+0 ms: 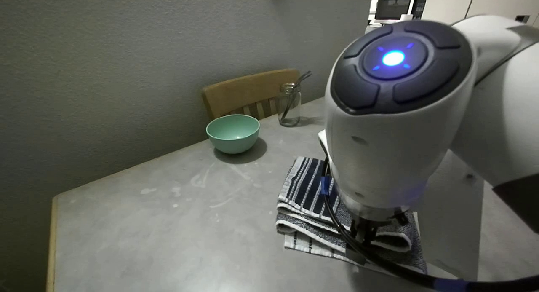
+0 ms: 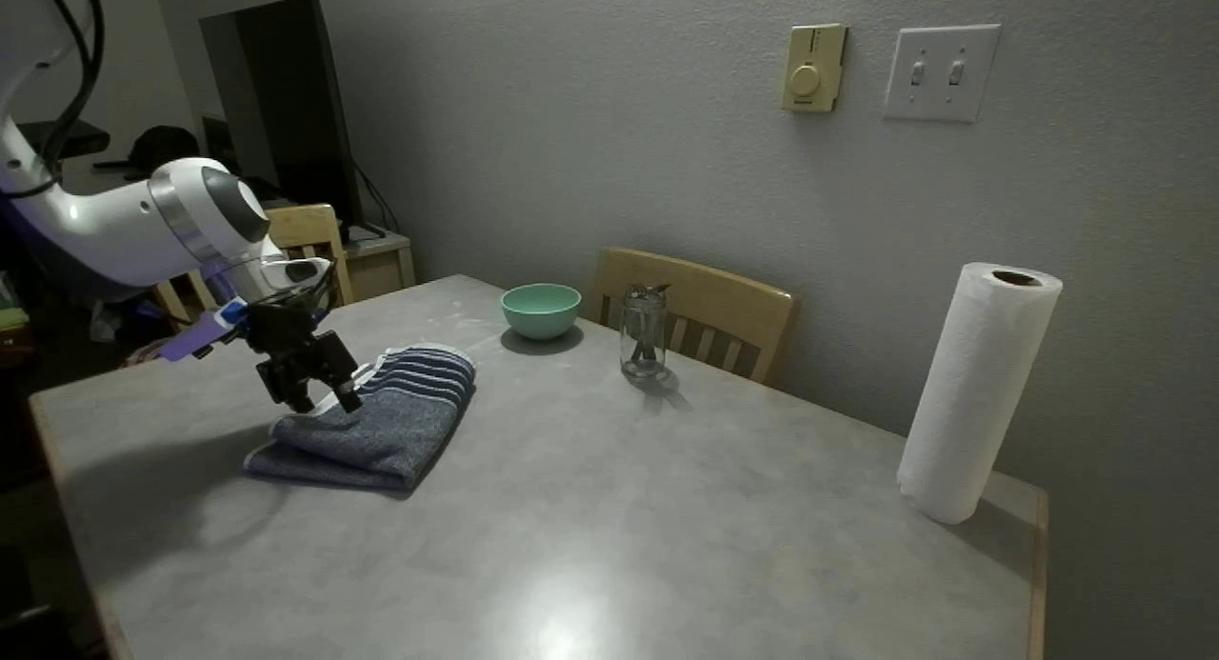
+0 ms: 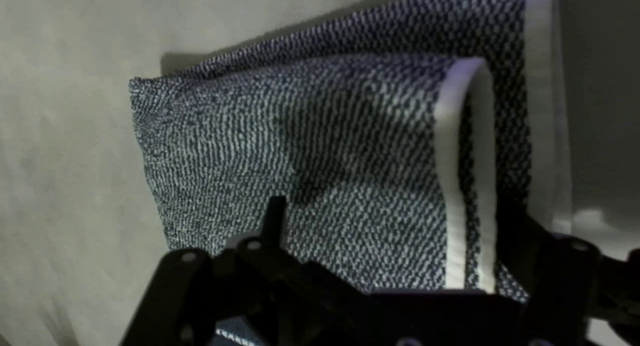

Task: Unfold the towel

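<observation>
Far left in an exterior view, here's my pincer [image 2: 327, 404], hanging over the table [image 2: 667, 546], jaws spread wide, nothing in their grip. Right below me lies the towel [image 2: 381, 436], folded on the table, most of it reaching off to the right of that view; whether I'm touching it, I can't tell. And here's what the move turns on: in the wrist view the upper fold [image 3: 360, 226] has its white hem [image 3: 452, 201] running between my jaws, so closing should catch that fold, though the lower layer [image 3: 495, 36] might come along too. The towel's long axis, I'd judge, runs from the plain near end away to the striped far end, which points roughly toward the bowl [image 2: 541, 317]. On to the right, the jar [image 2: 643, 341], then the paper roll [image 2: 979, 393], both well apart from me.
</observation>
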Controlling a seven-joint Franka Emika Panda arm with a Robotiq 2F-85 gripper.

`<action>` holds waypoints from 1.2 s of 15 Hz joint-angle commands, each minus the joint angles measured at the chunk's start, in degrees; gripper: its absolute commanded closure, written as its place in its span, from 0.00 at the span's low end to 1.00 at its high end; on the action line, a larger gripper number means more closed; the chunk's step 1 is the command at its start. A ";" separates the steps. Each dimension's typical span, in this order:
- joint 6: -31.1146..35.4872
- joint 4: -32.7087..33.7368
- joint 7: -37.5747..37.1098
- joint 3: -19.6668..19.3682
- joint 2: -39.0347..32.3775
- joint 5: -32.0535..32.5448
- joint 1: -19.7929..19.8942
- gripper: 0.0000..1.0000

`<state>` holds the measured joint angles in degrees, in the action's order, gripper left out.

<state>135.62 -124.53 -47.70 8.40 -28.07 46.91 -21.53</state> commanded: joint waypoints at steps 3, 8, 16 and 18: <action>-1.46 0.72 1.20 -1.11 -0.72 0.77 -1.09 0.00; -2.06 0.84 1.65 -1.01 -0.70 0.83 -1.13 0.32; -3.04 2.49 3.73 -0.61 -1.13 0.31 -1.68 0.67; -3.28 3.02 4.57 -0.48 -1.07 0.08 -1.74 0.71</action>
<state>134.16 -123.57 -45.34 8.32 -28.08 46.91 -22.43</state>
